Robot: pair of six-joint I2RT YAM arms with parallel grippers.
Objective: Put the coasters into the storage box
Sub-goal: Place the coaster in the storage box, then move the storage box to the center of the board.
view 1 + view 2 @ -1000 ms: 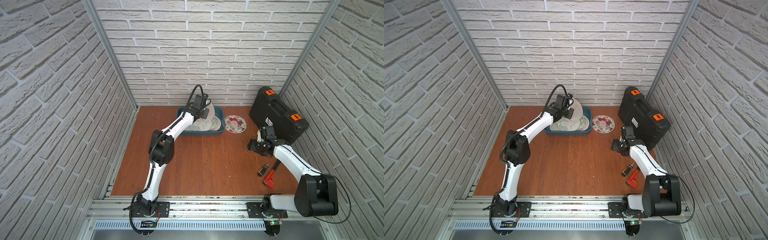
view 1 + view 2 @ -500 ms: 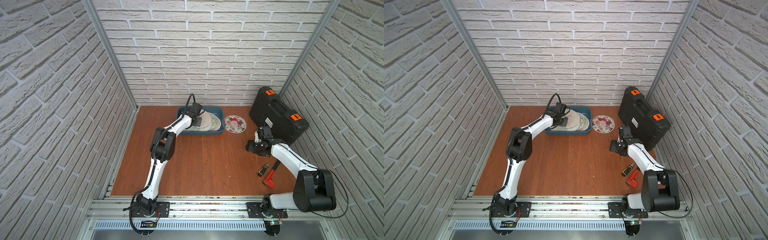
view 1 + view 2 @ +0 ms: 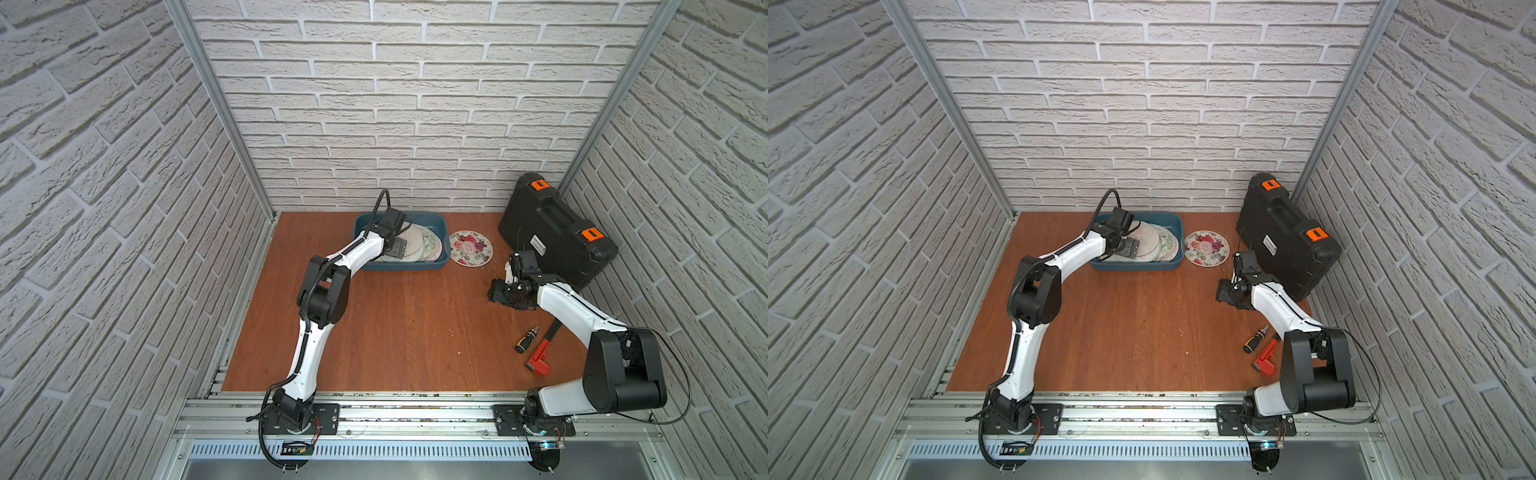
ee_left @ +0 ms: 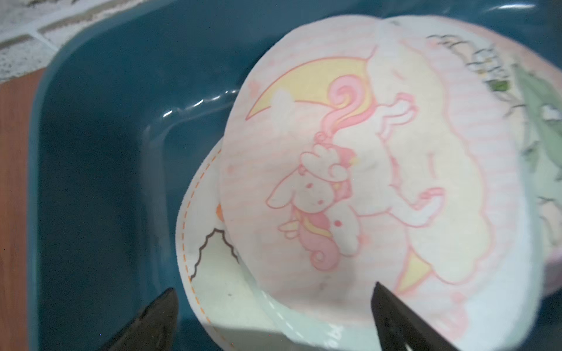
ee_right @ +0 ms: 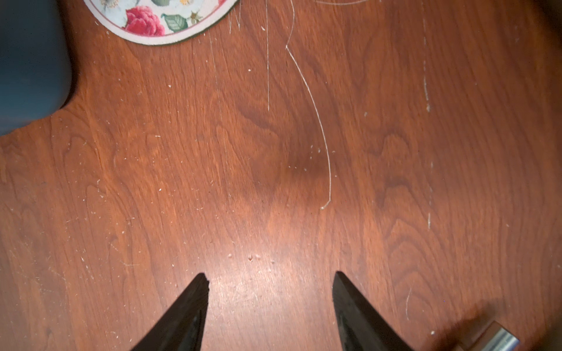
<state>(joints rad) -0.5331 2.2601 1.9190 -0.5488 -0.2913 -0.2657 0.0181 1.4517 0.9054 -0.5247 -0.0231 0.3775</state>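
The box (image 3: 415,266) sits upper middle of frame with a fanned pile of coasters (image 3: 422,248) inside, bunny coaster (image 4: 334,182) on top. The left fingers (image 4: 158,319) are spread wide over them, gripping nothing. One rose coaster (image 3: 471,248) lies on the bench (image 3: 395,324) just right of the box. The right fingers (image 5: 182,316) are open too, over the bench.

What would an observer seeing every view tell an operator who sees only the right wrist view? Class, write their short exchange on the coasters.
Operator: I see the edge of one rose coaster. Any others outside?
Observer: None that I see; the rose coaster lies alone beside the storage box.
Operator: Is the left gripper holding one?
Observer: No; the left gripper is open over a pink bunny coaster lying in the box.
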